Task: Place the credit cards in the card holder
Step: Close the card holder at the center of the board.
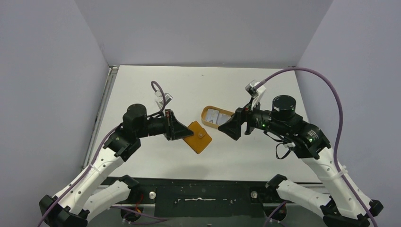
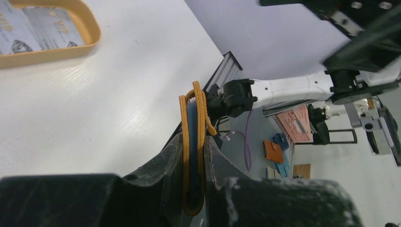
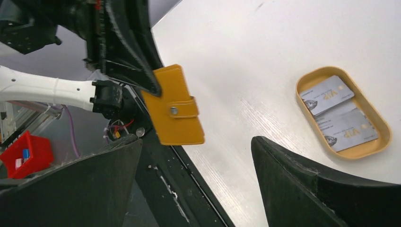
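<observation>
In the middle of the top view, the left gripper (image 1: 185,131) pinches a small flat tan-orange leather wallet (image 1: 199,137) by one edge. The left wrist view shows the wallet edge-on, pressed between the two black fingers (image 2: 165,189), with a blue lining visible between its orange leaves. The right wrist view shows its flat face at the centre left of the frame. The little closure tab is snapped down across the face, so the wallet is folded shut.

The right gripper (image 1: 231,127) sits just right of centre in the top view, facing the wallet. Its fingers are spread wide, with nothing between them.

An orange oval rimmed tray (image 1: 204,116) lies on the white tabletop (image 1: 165,85) just above and between the two grippers. Inside it lie two silvery grey plastic cards (image 1: 218,116) printed "VIP". They lie flat, one partly over the other. In the right wrist view the tray and cards sit at the right of the frame, well apart from the wallet.
</observation>
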